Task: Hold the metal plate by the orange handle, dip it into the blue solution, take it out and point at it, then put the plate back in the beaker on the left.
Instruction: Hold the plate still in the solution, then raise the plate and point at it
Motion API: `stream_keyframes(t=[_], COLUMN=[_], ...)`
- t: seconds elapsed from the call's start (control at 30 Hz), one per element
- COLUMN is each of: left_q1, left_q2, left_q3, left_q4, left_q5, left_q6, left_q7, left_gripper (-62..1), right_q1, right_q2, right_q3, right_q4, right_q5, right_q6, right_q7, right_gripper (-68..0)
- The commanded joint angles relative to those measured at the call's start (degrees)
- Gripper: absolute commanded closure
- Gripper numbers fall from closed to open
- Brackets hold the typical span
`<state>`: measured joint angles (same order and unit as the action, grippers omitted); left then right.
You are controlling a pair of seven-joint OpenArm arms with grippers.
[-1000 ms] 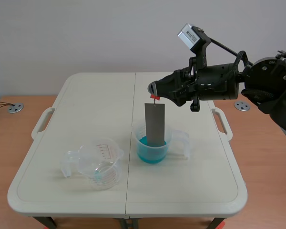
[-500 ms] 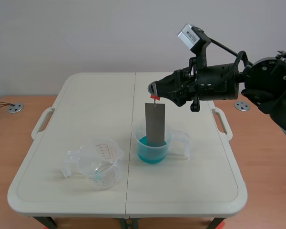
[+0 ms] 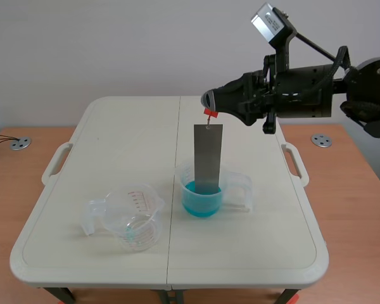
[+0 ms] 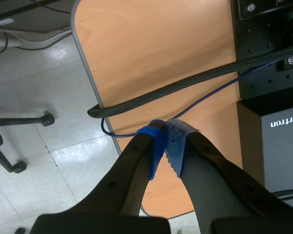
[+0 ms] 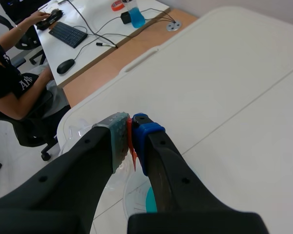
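Note:
A grey metal plate [image 3: 208, 158] hangs upright from a small orange handle [image 3: 209, 114], its lower end inside the beaker of blue solution [image 3: 201, 193]. My right gripper [image 3: 208, 101] is shut on that handle above the beaker. From the right wrist, the orange handle [image 5: 131, 141] shows pinched between the pads, with the blue liquid [image 5: 152, 199] below. An almost empty clear beaker [image 3: 134, 216] stands left of the blue one. My left gripper [image 4: 164, 141] is shut on nothing, off the table over a wooden desk edge.
The white folding table [image 3: 126, 139] has free room behind and beside both beakers. Beyond the table, the right wrist view shows a person [image 5: 12, 92] seated at a desk with a keyboard [image 5: 68, 34]. Black cables [image 4: 185, 83] run ahead of the left gripper.
My right gripper has risen and shifted slightly right, lifting the plate higher so less of it sits in the blue solution.

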<state>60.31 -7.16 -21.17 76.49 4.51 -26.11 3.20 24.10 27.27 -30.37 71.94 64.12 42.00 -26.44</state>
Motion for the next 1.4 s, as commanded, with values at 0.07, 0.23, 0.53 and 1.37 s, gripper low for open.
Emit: stream_keyframes(t=[0.07,0.23,0.53,1.37], left_q1=[0.5,0.5,0.4,-19.3], left_q2=[-0.3,-0.3,-0.4,-18.1], left_q3=[-0.6,-0.6,-0.7,-18.1], left_q4=[0.4,0.4,0.6,18.8], left_q5=[-0.2,-0.2,-0.4,-8.2], left_q6=[-0.2,-0.2,-0.2,-6.8], left_q7=[-0.3,-0.4,-0.8,-9.3], left_gripper=[-2.7,-2.7,-2.7,-2.7], right_q1=[1.3,1.3,1.3,1.3], right_q2=[1.0,2.1,3.0,3.0], right_q3=[0.9,1.0,4.2,8.3], right_q4=[4.2,7.6,12.0,20.2], right_q5=[1.1,1.2,5.2,7.1], right_q6=[0.7,0.7,0.7,0.7], right_q7=[0.6,0.6,-0.7,-3.8], right_gripper=[-1.3,-1.3,-1.3,-1.3])
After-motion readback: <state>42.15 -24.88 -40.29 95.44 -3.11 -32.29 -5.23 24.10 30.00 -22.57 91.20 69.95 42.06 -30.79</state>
